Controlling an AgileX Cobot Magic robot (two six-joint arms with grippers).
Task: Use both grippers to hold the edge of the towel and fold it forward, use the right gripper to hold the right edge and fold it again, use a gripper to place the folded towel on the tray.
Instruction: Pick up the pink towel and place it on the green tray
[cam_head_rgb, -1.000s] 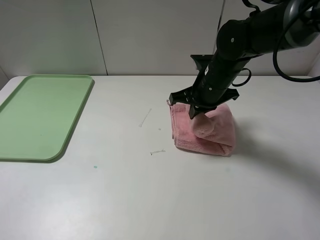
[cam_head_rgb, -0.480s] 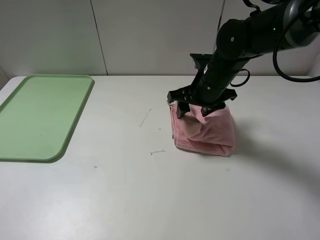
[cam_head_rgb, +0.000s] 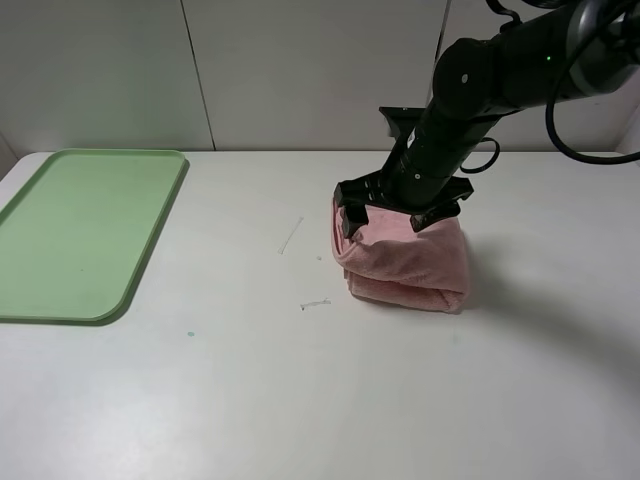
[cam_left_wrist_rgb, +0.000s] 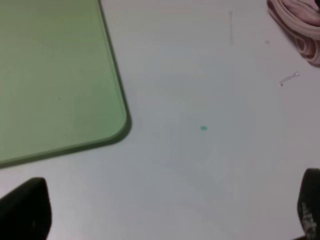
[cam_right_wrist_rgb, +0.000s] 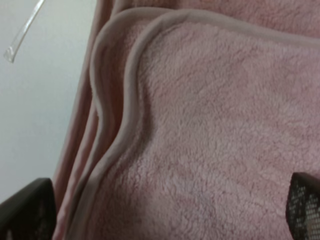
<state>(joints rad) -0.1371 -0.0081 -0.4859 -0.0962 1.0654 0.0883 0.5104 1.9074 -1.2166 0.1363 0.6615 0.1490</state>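
A: Where is the towel (cam_head_rgb: 410, 268) seen?

B: In the high view it is seen folded into a thick pink bundle on the table (cam_head_rgb: 300, 400), toward 2 o'clock from the table's middle. The tray (cam_head_rgb: 80, 230) is seen toward 10 o'clock, well apart from it, with nothing of the towel on it.

A: How is the right gripper (cam_head_rgb: 388, 222) held?

B: It is held above the towel's far part with its jaws spread wide, and nothing is gripped. Whether the tips touch the cloth cannot be told from the high view.

A: What is added by the right wrist view?

B: The stitched hem (cam_right_wrist_rgb: 131, 100) is shown close up there, curving in several stacked layers along one side of the fluffy top surface. The two black tips are seen only at opposite lower corners, with the cloth lying loose between them.

A: And the left gripper (cam_left_wrist_rgb: 167, 212)?

B: It is shown only by its own wrist view. Its jaws are spread wide over bare table, and nothing is held. A rounded corner of the tray is caught in that view, and a sliver of the towel at the opposite edge. Between them a teal speck (cam_left_wrist_rgb: 203, 128) is seen, and a pale scrap (cam_left_wrist_rgb: 289, 78) near the towel.
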